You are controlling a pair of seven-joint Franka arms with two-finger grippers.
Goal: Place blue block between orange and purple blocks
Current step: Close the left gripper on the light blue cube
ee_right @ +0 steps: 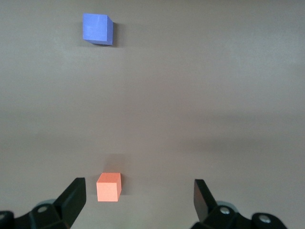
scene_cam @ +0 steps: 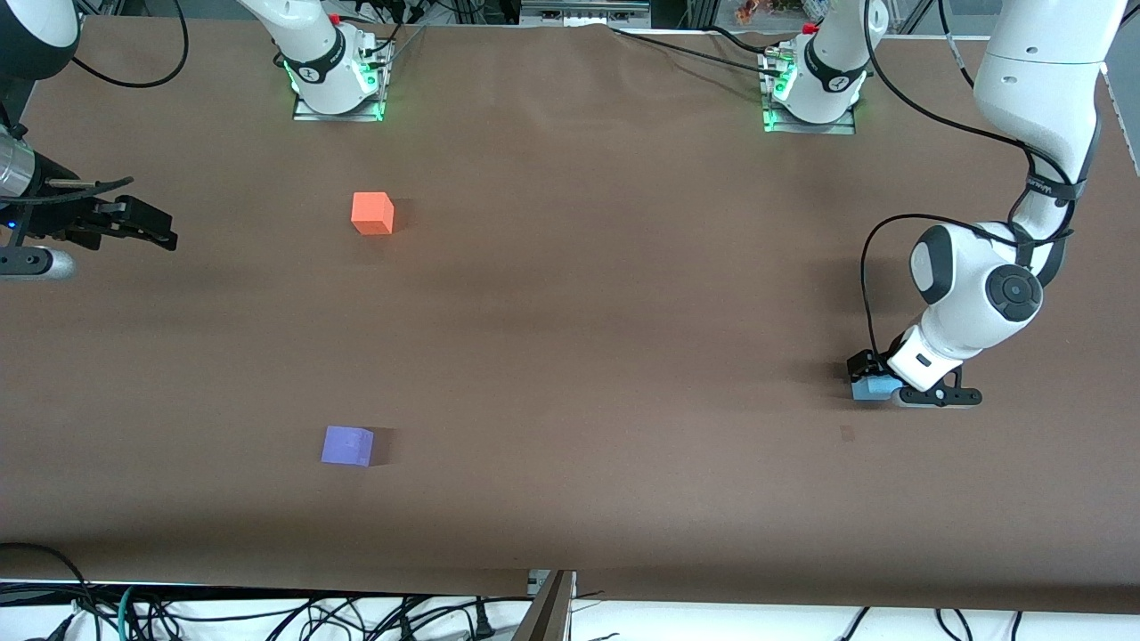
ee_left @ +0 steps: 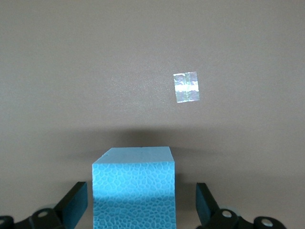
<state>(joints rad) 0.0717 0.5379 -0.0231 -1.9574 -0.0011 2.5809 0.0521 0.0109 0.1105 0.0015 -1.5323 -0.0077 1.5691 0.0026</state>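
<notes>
Brown table [scene_cam: 570, 356] — left gripper [scene_cam: 877, 385] half-hides blue block [scene_cam: 871, 388].

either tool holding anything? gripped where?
Nothing held. Left tool is open, fingers apart from the blue block's sides; right tool waits open.

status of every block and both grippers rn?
blue block: on the table, between the left gripper's fingers, gaps on both sides
orange block: on the table, untouched
purple block: on the table, untouched
left gripper: open, low around the blue block
right gripper: open, waiting
</notes>
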